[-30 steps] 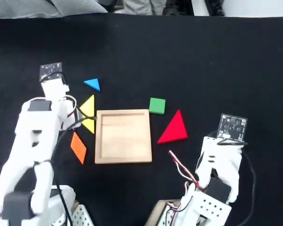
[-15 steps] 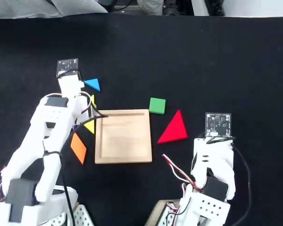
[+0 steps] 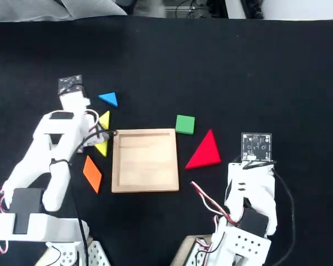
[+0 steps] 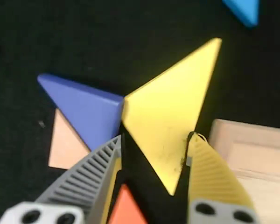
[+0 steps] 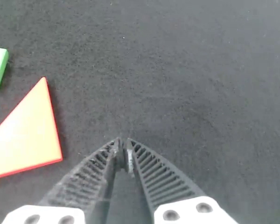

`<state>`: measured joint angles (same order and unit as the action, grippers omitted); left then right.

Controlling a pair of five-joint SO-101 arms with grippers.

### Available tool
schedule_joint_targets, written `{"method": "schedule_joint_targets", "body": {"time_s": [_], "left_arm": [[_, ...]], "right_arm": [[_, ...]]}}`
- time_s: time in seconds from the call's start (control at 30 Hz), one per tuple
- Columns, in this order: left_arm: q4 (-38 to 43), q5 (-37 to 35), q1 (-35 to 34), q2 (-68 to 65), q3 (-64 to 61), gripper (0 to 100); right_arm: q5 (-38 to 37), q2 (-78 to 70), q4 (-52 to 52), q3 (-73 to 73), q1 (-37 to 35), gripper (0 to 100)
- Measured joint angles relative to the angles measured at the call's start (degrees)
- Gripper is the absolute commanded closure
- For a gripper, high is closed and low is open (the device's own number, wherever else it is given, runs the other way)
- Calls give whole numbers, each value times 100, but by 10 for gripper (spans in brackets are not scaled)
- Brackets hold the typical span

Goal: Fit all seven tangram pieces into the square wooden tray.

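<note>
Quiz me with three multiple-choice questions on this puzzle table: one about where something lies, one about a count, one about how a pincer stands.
1. Where is the green square?
A) beside the far right corner of the wooden tray
B) inside the tray
C) held in a pincer

2. How many pieces lie in the wooden tray?
A) seven
B) three
C) none

3. How does the right pincer stand?
A) wide open
B) shut, holding nothing
C) shut on a puzzle piece

Answers:
1 A, since the high view shows the square on the table, just off that corner.
2 C, since the tray's floor is bare wood from rim to rim.
3 B, since in its own wrist view its fingers meet with nothing between them.
</note>
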<state>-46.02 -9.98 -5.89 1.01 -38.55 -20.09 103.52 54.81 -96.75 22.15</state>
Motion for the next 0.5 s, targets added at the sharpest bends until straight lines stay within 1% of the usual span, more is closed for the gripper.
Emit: {"method": "schedule_joint_targets", "body": {"time_s": [0.17, 0.3, 0.4, 0.5], "left_arm": [[35, 0, -123, 0, 0, 768], [35, 9, -211, -9, 325, 768], [35, 316, -352, -158, 571, 768], [35, 774, -343, -589, 800, 768]], "right_arm": [[0, 0, 0, 0, -18, 986], [-9, 0, 62, 0, -264, 986], [-255, 0, 158, 0, -404, 986], [-396, 0, 273, 0, -536, 986]]}}
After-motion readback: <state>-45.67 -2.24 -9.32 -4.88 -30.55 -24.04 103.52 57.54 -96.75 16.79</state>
